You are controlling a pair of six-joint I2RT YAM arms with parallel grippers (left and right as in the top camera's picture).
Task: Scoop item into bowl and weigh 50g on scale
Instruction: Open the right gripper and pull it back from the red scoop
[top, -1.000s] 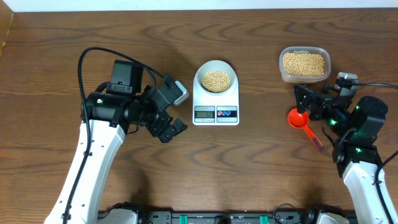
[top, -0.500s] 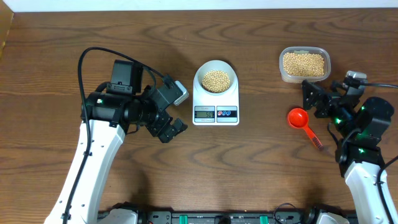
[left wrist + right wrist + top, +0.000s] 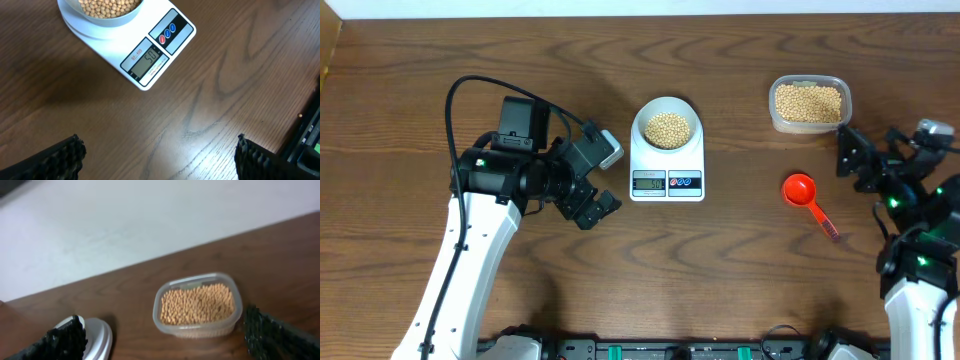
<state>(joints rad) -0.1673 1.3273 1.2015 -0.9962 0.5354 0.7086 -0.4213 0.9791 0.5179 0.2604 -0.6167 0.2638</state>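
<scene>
Quickly, writing first: the scale [image 3: 155, 47] LCD [image 3: 147, 57] reads 50 in the left wrist view. A short line of red lettering sits just above the display, too small to read for sure. Beside the LCD is a dark blue panel with one red and two blue round buttons [image 3: 167, 32]. No other readable labels anywhere.

Scale is flat, white, a rounded rectangle, at centre of the brown wood tabletop [image 3: 740, 260]. The bowl [image 3: 666, 100] sits on its back half: round, white rim, about as wide as the scale. The beans [image 3: 668, 129] inside it are small, round, tan-yellow, heaped in the middle and not up to the rim.

More of the same beans fill a clear rectangular plastic tub [image 3: 810, 79] at the far right of the tabletop, well apart from the scale. A red scoop [image 3: 799, 188] lies on the tabletop near the tub, cup toward the scale side, handle pointing to the near right edge, touching nothing else.

Left end effector [image 3: 159, 157]: jaws spread wide, black ribbed fingers [image 3: 62, 160] at the two bottom corners of its wrist view, nothing between them, hovering just left of the scale, no contact.

Right end effector [image 3: 170, 340]: also fully wide and empty, fingers [image 3: 275, 335] framing the tub in its slightly blurred wrist view, off to the right of the scoop and not touching it.
</scene>
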